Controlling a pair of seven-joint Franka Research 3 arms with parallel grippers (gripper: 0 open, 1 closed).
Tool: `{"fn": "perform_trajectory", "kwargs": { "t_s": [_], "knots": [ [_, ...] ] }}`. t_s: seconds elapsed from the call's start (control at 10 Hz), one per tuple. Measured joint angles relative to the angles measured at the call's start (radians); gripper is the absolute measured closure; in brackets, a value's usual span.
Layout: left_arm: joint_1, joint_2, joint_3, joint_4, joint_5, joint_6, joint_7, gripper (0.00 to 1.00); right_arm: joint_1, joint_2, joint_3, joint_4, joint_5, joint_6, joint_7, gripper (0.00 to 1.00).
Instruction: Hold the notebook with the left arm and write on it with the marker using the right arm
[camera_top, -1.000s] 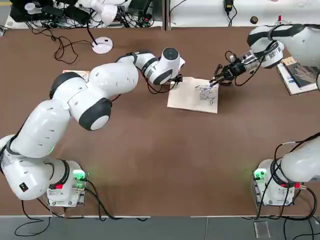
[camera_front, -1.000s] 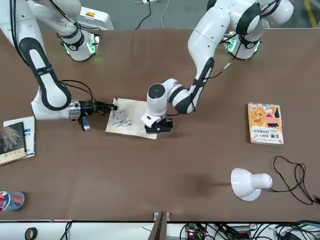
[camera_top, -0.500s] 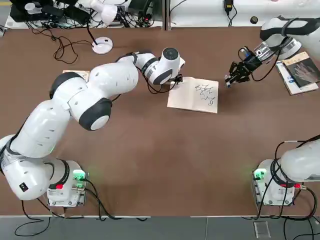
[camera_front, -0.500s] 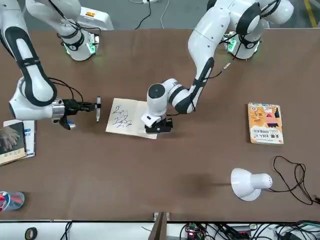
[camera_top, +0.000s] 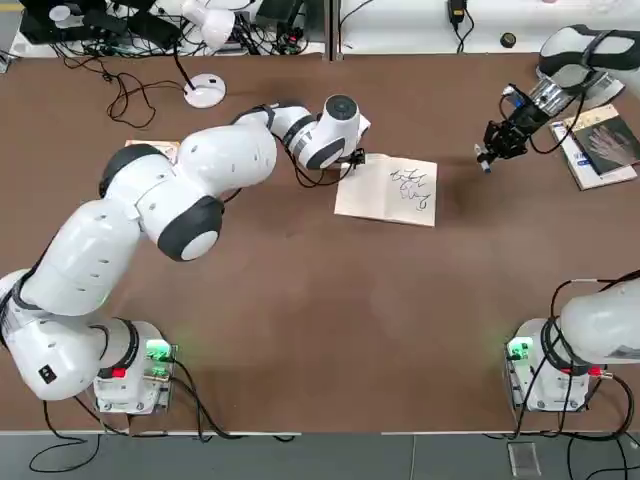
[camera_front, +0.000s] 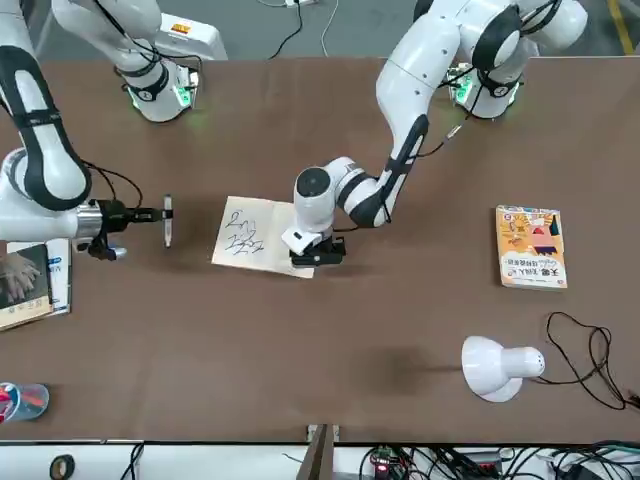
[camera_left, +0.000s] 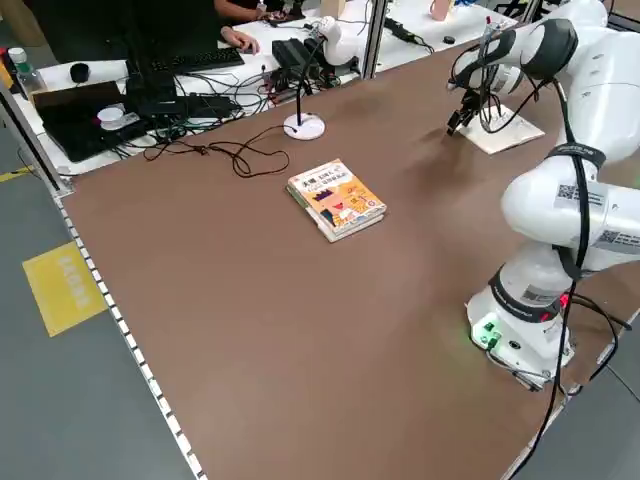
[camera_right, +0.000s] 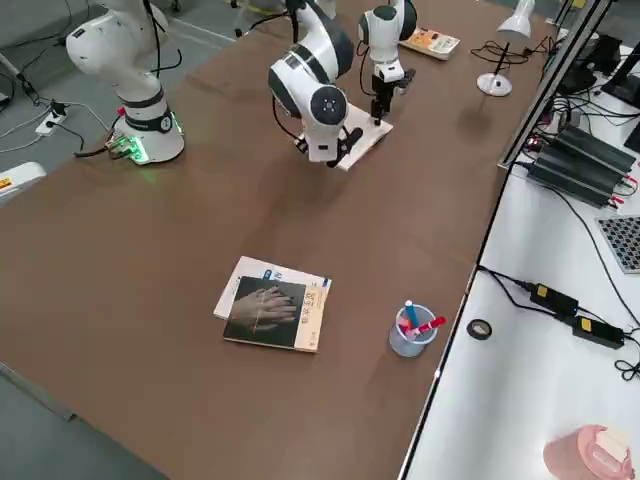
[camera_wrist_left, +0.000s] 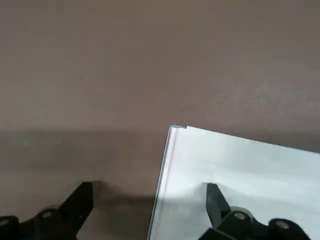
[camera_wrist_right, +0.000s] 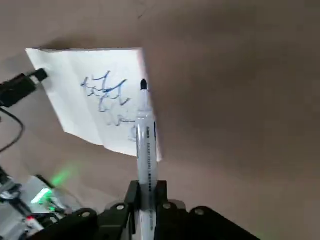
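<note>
The cream-white notebook (camera_top: 387, 190) lies flat mid-table, with dark scribbles on its right half. My left gripper (camera_top: 352, 158) stands open at the notebook's left edge; one finger (camera_wrist_left: 218, 199) is over the page, the other (camera_wrist_left: 80, 204) over the bare table. My right gripper (camera_front: 148, 213) hovers off to the right of the notebook, clear of it, shut on the blue and white marker (camera_front: 167, 220). In the right wrist view the marker (camera_wrist_right: 144, 145) sticks out from the gripper (camera_wrist_right: 146, 192), tip pointing toward the notebook (camera_wrist_right: 95, 95) below.
A dark-covered book (camera_top: 600, 140) lies at the table's right edge beyond the right gripper. An orange-yellow book (camera_front: 531, 247), a white desk lamp (camera_front: 495, 365) and loose cables (camera_top: 120, 95) occupy the left side. A cup of pens (camera_right: 410, 330) stands near the far right corner.
The right gripper has lifted the marker off the page and drawn away to the right, toward the dark-covered book. The left arm and the notebook have not moved.
</note>
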Motion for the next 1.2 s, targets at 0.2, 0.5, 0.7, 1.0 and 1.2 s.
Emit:
{"fn": "perform_trajectory", "kwargs": {
  "t_s": [0.2, 0.5, 0.7, 1.0, 1.2],
  "knots": [
    [0.000, 0.000, 0.000, 0.001, 0.000, 0.000, 0.000, 0.00, -0.010, 0.000, 0.000, 0.030, -0.096, 0.003, -0.011, 0.83],
    [0.000, 0.000, 0.002, 0.004, 0.000, 0.000, 0.000, 0.00, -0.017, 0.000, 0.000, 0.075, -0.235, 0.049, -0.013, 0.83],
    [0.001, 0.000, 0.004, 0.008, 0.000, 0.000, 0.003, 0.00, -0.032, 0.001, -0.001, 0.087, -0.318, 0.114, -0.022, 0.83],
    [0.001, 0.000, 0.006, 0.015, 0.000, 0.003, 0.004, 0.00, -0.048, 0.019, -0.001, 0.111, -0.395, 0.164, -0.042, 0.83],
    [0.001, 0.000, 0.006, 0.021, 0.000, 0.004, 0.004, 0.00, -0.051, 0.044, -0.001, 0.132, -0.437, 0.210, -0.043, 0.83]
  ]
}}
